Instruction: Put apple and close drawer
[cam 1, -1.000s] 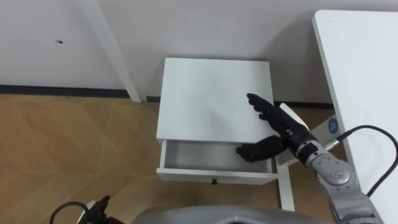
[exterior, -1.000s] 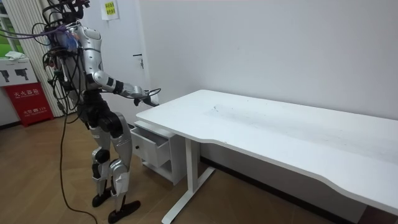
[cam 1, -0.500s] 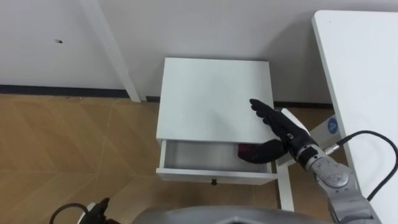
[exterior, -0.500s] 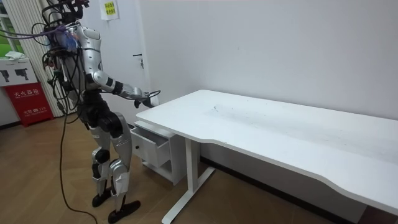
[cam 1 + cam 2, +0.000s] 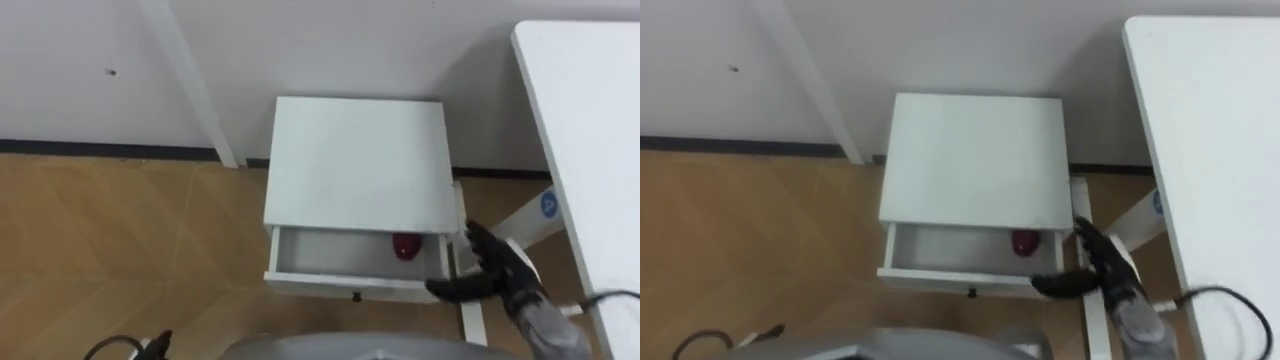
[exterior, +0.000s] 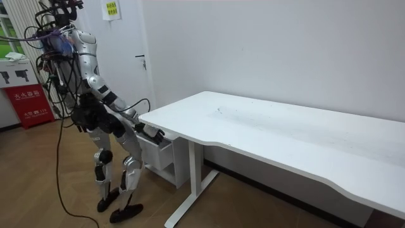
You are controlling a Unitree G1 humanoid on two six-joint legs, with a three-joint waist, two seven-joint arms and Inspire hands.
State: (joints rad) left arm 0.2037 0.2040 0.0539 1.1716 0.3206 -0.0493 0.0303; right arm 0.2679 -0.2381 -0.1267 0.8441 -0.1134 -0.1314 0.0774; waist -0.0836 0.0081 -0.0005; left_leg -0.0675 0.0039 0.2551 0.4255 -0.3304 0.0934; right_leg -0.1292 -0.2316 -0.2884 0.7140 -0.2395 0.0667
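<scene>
Robot stands with knees and hips bent at the left end of the large white counter [image 5: 590, 150], facing a small white square-topped cabinet [image 5: 360, 165] that sits on the wood-pattern floor [image 5: 120, 230] against the white wall. The cabinet's shallow white drawer [image 5: 330, 252] is pulled out toward the robot, with its inside in view. A small dark-red apple [image 5: 404, 246] lies inside the drawer, in the far right part, close under the edge of the cabinet top; nothing touches it. The small dark knob [image 5: 356, 296] sits at the middle of the drawer's front panel. The black right hand [image 5: 492, 275] is low, just beside the drawer's near right corner and to the right of the apple. Its fingers are spread apart and straight, holding nothing, and its thumb points left toward the right end of the front panel. Whether the thumb touches the panel cannot be told. In the room view the right arm reaches down and forward to the drawer under the counter's end. The left hand [image 5: 160, 343] shows at the near left edge over the floor; whether it is open or closed cannot be told.
</scene>
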